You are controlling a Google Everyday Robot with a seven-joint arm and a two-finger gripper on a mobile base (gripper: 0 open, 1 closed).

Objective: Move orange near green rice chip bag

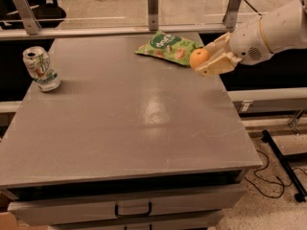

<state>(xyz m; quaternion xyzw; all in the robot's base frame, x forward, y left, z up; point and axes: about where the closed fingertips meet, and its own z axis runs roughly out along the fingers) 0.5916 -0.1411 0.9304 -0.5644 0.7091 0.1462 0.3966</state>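
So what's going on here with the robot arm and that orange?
The robot's gripper has its fingers shut on the orange, holding it by the far right edge of the grey table, right beside the green rice chip bag. The orange is not yet released. A soda can sits at the table's left side, away from the arm.

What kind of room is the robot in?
Probably a lab or office workroom: a grey drawer cabinet, cables on the speckled floor, a glass partition behind. The gripper holds the orange beside the green rice chip bag, at the cabinet's far right.
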